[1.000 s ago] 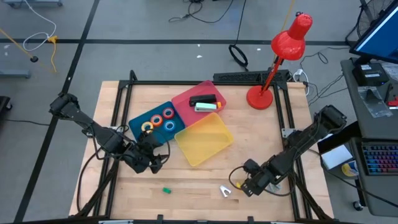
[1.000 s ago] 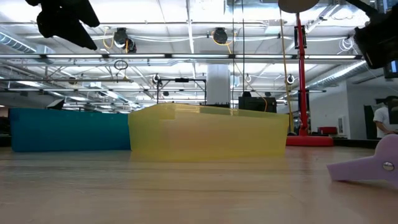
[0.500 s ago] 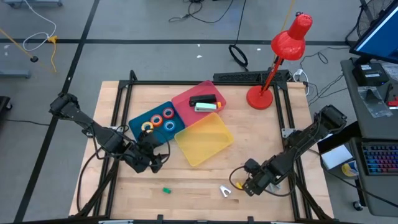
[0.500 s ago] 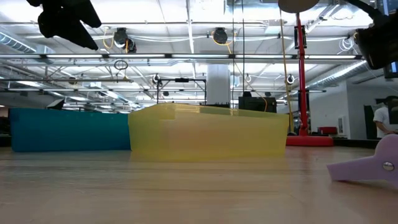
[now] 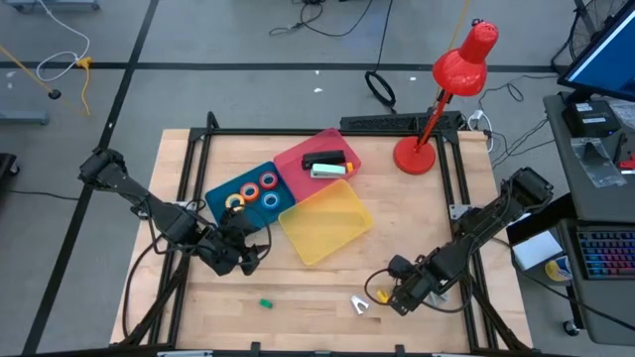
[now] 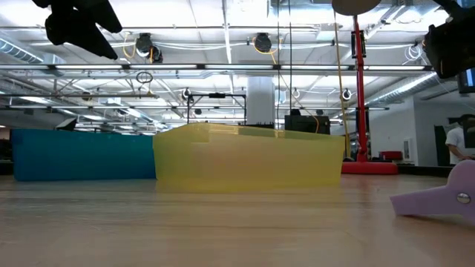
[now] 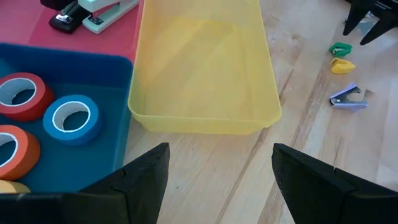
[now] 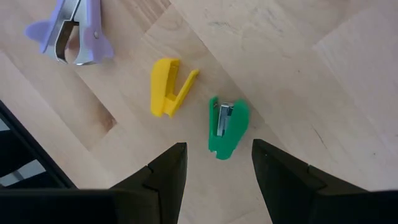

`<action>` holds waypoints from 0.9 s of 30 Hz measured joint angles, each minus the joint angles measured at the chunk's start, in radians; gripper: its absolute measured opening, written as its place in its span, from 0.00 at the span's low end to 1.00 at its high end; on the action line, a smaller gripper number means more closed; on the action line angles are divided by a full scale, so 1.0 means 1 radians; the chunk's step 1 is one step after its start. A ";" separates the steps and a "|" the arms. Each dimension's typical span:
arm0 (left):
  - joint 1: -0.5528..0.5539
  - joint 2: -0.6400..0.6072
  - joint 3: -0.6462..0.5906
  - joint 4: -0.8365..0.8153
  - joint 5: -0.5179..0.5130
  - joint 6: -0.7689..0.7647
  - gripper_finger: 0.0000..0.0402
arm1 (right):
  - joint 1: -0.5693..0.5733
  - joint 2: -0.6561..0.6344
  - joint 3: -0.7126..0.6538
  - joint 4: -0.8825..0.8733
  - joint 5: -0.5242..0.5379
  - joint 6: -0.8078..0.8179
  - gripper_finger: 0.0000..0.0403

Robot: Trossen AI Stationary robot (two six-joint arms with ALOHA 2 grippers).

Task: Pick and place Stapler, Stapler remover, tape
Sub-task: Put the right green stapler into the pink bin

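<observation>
Red (image 7: pixel 22 93), blue (image 7: pixel 71 118), orange (image 7: pixel 12 152) and yellow tape rolls lie flat in the blue tray (image 5: pixel 220 193). A black stapler (image 5: pixel 325 158) and a pale one (image 5: pixel 330 171) lie in the pink tray (image 5: pixel 298 159). The yellow tray (image 5: pixel 325 223) holds nothing. My left gripper (image 7: pixel 217 180) hovers open beside the blue tray's near corner. My right gripper (image 8: pixel 217 171) hangs open, pointing steeply down over a green stapler remover (image 8: pixel 227 126). A yellow remover (image 8: pixel 169 87) and a purple one (image 8: pixel 71 34) lie on the wood beside it.
Another small green piece (image 5: pixel 266 303) lies near the table's near edge, left of centre. A red desk lamp (image 5: pixel 437 109) stands at the far right. A black frame (image 5: pixel 203 149) borders the table. Bare wood lies between the yellow tray and the near edge.
My right gripper has rolled a little about its own pointing line while staying above the small removers. Nothing on the table has moved.
</observation>
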 joint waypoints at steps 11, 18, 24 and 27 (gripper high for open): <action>0.000 0.000 0.000 0.000 0.000 -0.003 0.70 | 0.000 0.000 0.000 0.005 -0.024 0.002 0.61; 0.000 0.000 0.000 0.000 -0.001 -0.003 0.70 | 0.002 0.000 0.000 0.050 -0.022 -0.008 0.69; 0.000 0.000 0.000 0.000 -0.008 -0.003 0.70 | 0.002 -0.001 -0.005 0.059 0.032 -0.044 0.69; 0.000 0.000 0.000 0.000 -0.010 -0.007 0.70 | 0.001 -0.001 -0.023 0.058 0.029 -0.052 0.68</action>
